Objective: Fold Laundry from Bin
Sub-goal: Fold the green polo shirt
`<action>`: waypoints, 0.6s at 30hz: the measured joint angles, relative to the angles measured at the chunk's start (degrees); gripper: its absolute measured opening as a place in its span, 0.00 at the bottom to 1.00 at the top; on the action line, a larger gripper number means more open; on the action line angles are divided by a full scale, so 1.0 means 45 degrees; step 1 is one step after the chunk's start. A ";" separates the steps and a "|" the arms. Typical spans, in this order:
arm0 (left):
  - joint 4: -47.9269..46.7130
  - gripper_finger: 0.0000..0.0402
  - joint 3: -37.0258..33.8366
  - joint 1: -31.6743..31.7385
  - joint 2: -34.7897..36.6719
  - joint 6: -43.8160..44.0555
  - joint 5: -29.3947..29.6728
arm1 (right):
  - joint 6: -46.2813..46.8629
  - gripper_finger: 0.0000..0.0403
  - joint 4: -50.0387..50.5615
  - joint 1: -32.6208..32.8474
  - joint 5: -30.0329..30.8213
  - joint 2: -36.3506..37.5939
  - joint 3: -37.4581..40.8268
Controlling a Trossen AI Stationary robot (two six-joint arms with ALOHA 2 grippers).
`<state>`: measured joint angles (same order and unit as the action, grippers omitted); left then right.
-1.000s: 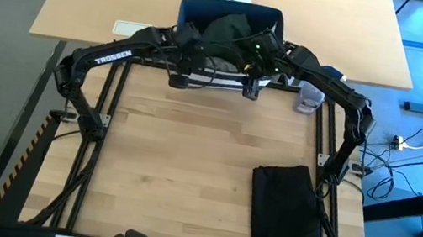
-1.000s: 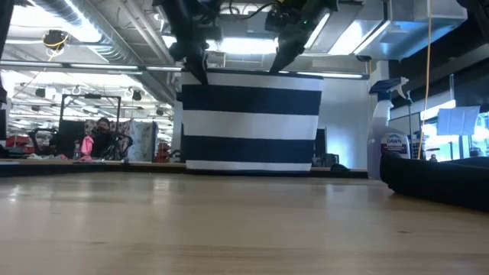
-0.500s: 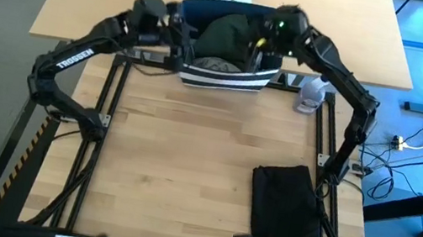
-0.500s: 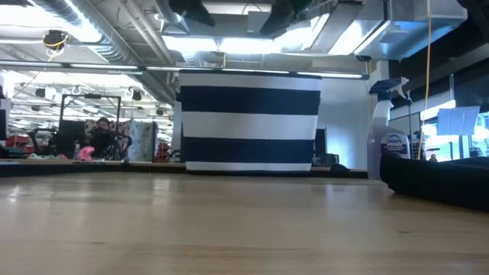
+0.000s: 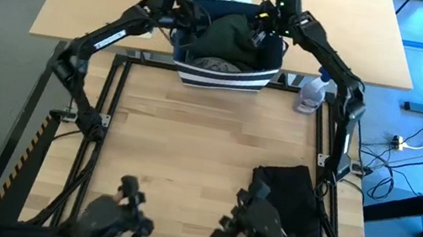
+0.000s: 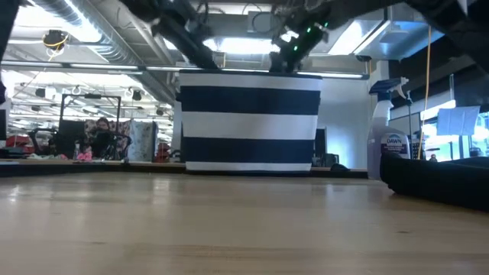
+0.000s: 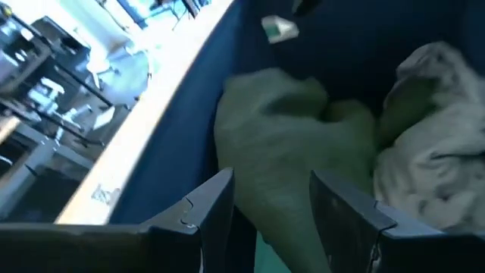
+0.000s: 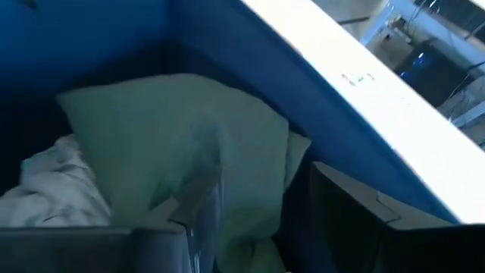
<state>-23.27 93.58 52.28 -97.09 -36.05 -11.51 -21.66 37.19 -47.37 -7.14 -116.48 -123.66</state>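
Nearest the robot's base, a folded black cloth garment (image 5: 289, 212) lies flat on the pale wooden table (image 5: 191, 141), well apart from everything else. Farther out, at the table's back edge, stands the boxy dark navy fabric bin with white stripes (image 5: 227, 74), and inside it the laundry is heaped: a dark green garment (image 5: 227, 32) mounded on top, and a light grey one (image 5: 218, 65) lying against the near wall. The left gripper (image 7: 269, 205) hangs over the bin's left side, its fingers parted with nothing between them, pointing down at the green cloth. The right gripper (image 8: 261, 205) hangs over the bin's right side, likewise parted and empty, above the same green mound. The cloth looks soft, limp and light, so it will likely drape and stretch out when lifted, and may drag a neighbouring piece with it. A good hold would be a raised fold or edge of the green garment, one gripper at each side, pinched deep enough that the fabric does not slip.
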 joint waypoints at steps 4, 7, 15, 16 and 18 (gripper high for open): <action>0.0434 0.42 0.0000 0.0152 -0.1079 -0.0003 0.0008 | 0.0064 0.48 -0.0427 -0.0153 -0.0007 -0.0823 0.0000; 0.0843 0.42 -0.0010 0.0221 -0.1686 0.0256 0.0084 | 0.0067 0.48 -0.0621 -0.0253 -0.0005 -0.1319 0.0000; 0.1041 0.42 -0.0010 0.0217 -0.2418 0.0335 0.0102 | -0.0101 0.48 -0.0734 -0.0340 -0.0228 -0.2169 0.0000; 0.1101 0.42 -0.0010 0.0217 -0.2451 0.0335 0.0097 | -0.0223 0.47 -0.0727 -0.0340 -0.0228 -0.2228 0.0000; 0.1211 0.42 -0.0010 0.0217 -0.2537 0.0335 0.0114 | -0.0451 0.42 -0.0722 -0.0340 -0.0228 -0.2274 0.0000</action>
<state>-17.82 93.54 53.25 -108.51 -34.54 -11.00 -23.69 33.94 -48.90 -8.16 -126.72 -123.66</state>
